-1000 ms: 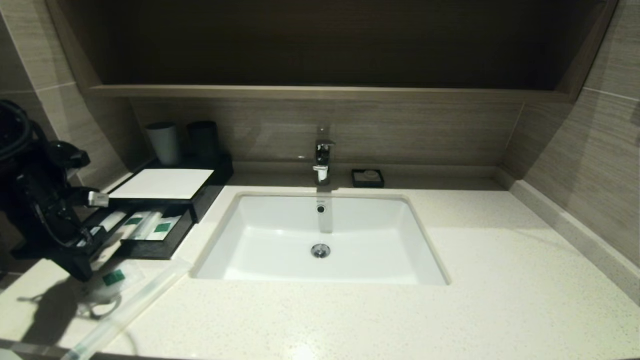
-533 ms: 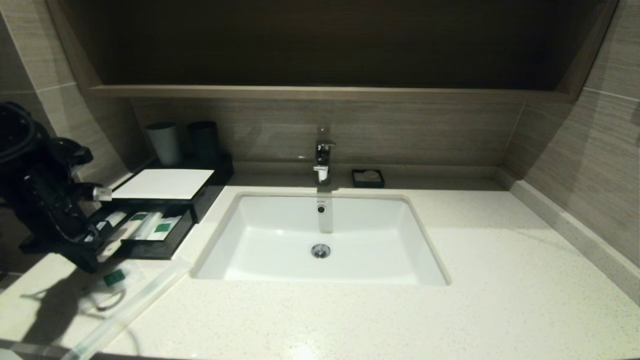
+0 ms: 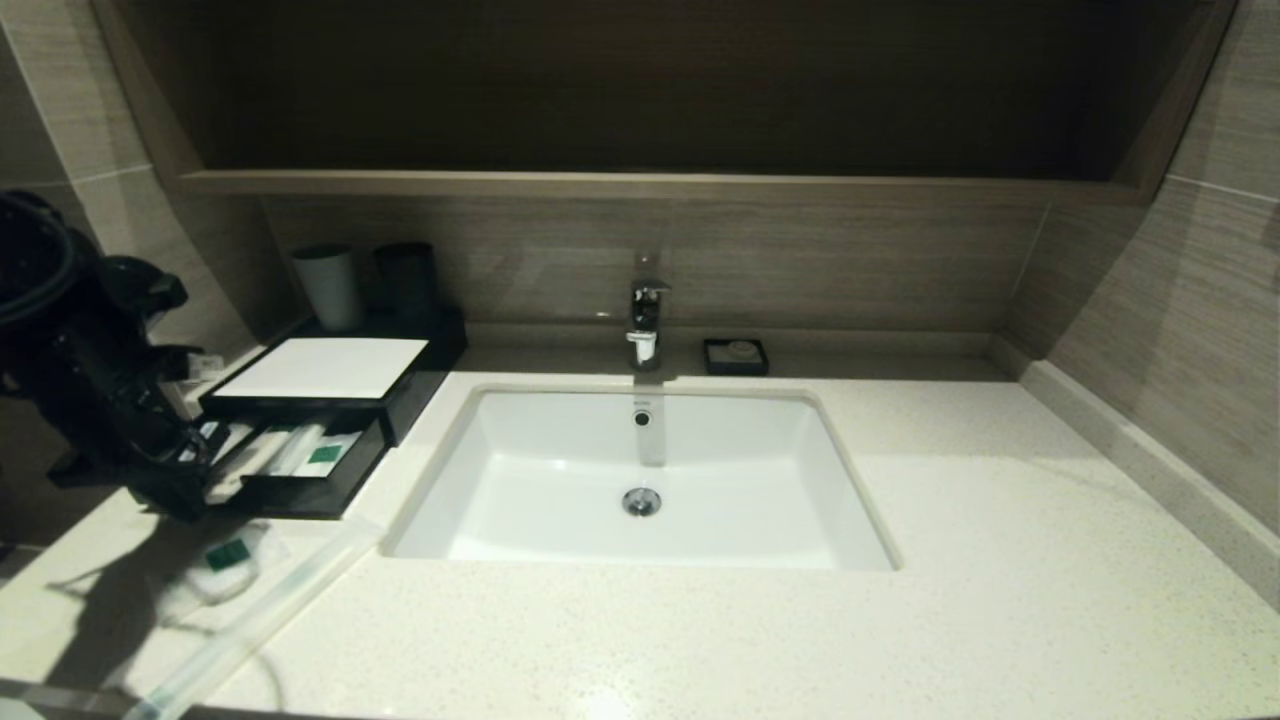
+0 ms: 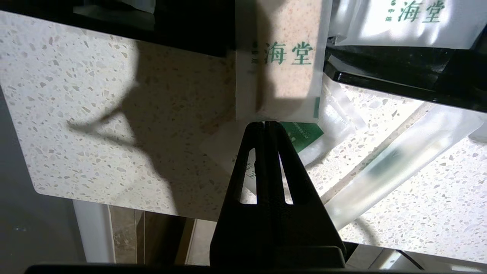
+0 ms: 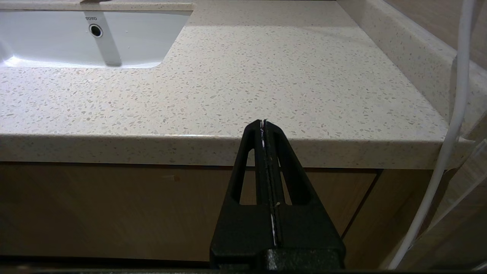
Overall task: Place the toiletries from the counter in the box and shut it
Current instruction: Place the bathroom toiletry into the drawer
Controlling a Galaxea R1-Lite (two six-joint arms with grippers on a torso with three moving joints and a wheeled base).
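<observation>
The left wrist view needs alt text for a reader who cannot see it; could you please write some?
The left gripper, fingers shut, pinches the edge of a frosted packet with green print beside the black box. Two more packets, short and long, lie on the speckled counter.

Three views: head high and wide, two wrists low and close.

Head camera looks forward and down across the whole counter (image 3: 700, 620), sink (image 3: 640, 480) at centre. Left wrist camera hangs close over the counter's front-left corner, facing down past its shut fingers (image 4: 274, 160) onto packets (image 4: 281, 72); shares that corner with head. Right wrist camera sits just above and in front of the front edge near the right end, facing the back wall; shares sink (image 5: 76, 42) and right counter (image 5: 289, 80).
</observation>
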